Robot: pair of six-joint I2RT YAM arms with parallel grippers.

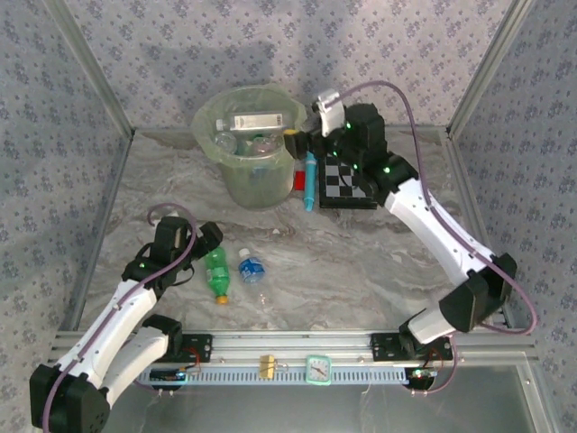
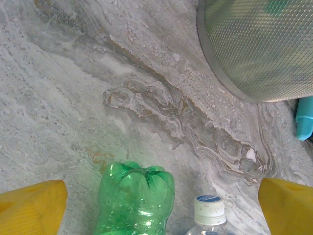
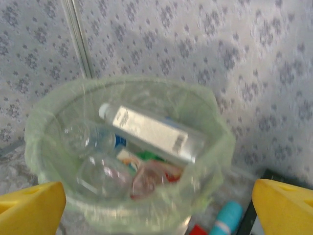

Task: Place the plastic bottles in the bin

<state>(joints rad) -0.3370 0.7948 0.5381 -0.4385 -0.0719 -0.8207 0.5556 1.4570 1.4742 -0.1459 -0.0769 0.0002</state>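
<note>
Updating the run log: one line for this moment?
left gripper: open, at green bottle and clear bottle | right gripper: open, empty, at bin rim

At upper centre, the bin was pale translucent green. At lower left, the green bottle had a yellow cap and the clear bottle a blue label. The table was grey-veined marble, and the checkerboard black and white.

I can read nothing here: the print on the white-labelled clear bottle, lying mid-frame in the bin, is too blurred.
</note>
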